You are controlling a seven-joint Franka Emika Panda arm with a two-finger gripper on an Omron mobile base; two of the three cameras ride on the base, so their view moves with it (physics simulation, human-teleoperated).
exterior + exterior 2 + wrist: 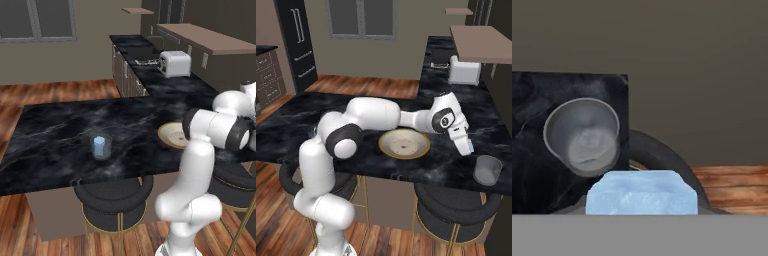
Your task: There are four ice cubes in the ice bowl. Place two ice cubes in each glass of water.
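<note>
My gripper (468, 148) points down over the counter, between the ice bowl (404, 144) and the right glass of water (487, 170), and is shut on one ice cube (642, 192). In the hand view that pale-blue cube sits at the bottom and the clear glass (582, 136) stands ahead to the left, near the counter's corner. The golden-rimmed bowl's beige inside looks bare, and the arm partly hides the bowl (170, 135) in the left base view. The other glass (101, 147) stands at the counter's near left with pale-blue ice (99, 142) in it.
A white toaster (175, 63) stands on the far counter run, also seen as the toaster (464, 70) from the right. Round dark stools (112, 192) sit under the black marble counter's (60, 130) front edge. The right glass stands close to the counter's front edge.
</note>
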